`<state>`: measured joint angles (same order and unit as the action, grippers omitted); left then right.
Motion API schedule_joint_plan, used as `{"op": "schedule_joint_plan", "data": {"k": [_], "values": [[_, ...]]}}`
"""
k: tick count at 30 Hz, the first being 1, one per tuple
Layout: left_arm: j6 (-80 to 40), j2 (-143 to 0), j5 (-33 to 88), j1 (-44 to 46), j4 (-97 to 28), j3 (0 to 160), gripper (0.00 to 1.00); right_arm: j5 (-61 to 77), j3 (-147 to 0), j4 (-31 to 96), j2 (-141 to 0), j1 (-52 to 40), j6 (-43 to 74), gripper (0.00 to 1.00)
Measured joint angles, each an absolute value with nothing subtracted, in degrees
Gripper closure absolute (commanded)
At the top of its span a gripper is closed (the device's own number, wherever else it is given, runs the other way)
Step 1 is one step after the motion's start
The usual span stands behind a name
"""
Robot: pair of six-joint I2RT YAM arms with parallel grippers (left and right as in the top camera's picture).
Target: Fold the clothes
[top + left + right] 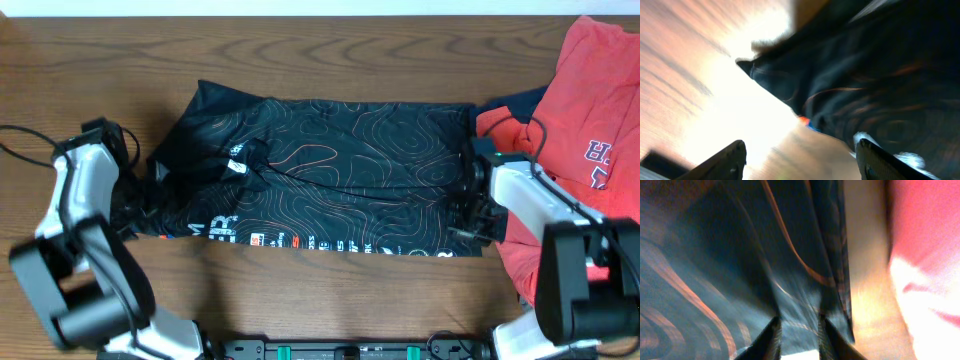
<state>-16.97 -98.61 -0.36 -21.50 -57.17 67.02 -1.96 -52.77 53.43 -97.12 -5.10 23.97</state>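
Although both wrist views are blurred, the overhead view is clear. The jersey (pixel 340 170) lies spread across the middle of the worktop (pixel 300 45). Its long axis runs parallel to the edge where the arms are mounted. The collar end, with a small grey label, points toward the left edge, and the straight hem toward the right edge. A row of white and orange lettering runs along the side nearest the arms. One sleeve sticks out toward the far left corner.

The left tool (pixel 138 195) sits at the jersey's left end, raised a little above the cloth. In its wrist view its fingers (pixel 735 157) stand wide apart, with a pointed fold of the jersey ahead of them.

The right tool (pixel 470 205) sits at the hem end. Its fingers (pixel 771 337) stand close together with a fold of jersey in the narrow gap. Whether they press on it cannot be told.

Red T-shirts (pixel 600 90) and a navy garment (pixel 520 103) lie by the right edge, just beside the hem.
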Motion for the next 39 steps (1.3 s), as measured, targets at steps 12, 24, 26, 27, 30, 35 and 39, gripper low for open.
{"op": "schedule_joint_plan", "data": {"k": [12, 24, 26, 27, 30, 35, 39], "values": [[-13.0, -91.3, 12.3, -13.5, -20.8, 67.4, 0.2, 2.5, -64.3, 47.2, -85.9, -5.1, 18.1, 0.23], [-11.6, -114.4, 16.7, -10.2, -5.9, 75.1, 0.18, 4.8, -64.3, 49.6, -85.9, -5.1, 16.6, 0.2], [-10.2, -117.6, 16.8, -9.6, -5.6, 78.2, 0.18, 5.0, -64.3, 49.6, -85.9, -5.1, 16.4, 0.2], [-9.7, -118.4, 16.8, -9.4, -5.4, 79.3, 0.18, 5.0, -64.3, 49.7, -85.9, -5.1, 16.4, 0.2], [-7.7, -121.5, 16.8, -8.6, -3.9, 82.9, 0.18, 5.1, -64.3, 49.7, -85.9, -5.1, 16.4, 0.2], [-6.3, -124.9, 16.5, -8.1, 0.2, 85.0, 0.18, 5.7, -64.3, 49.7, -85.9, -5.1, 16.3, 0.2], [-5.9, -127.7, 16.3, -8.1, 0.4, 85.0, 0.18, 5.9, -64.3, 49.6, -85.9, -5.1, 16.3, 0.21]]}}
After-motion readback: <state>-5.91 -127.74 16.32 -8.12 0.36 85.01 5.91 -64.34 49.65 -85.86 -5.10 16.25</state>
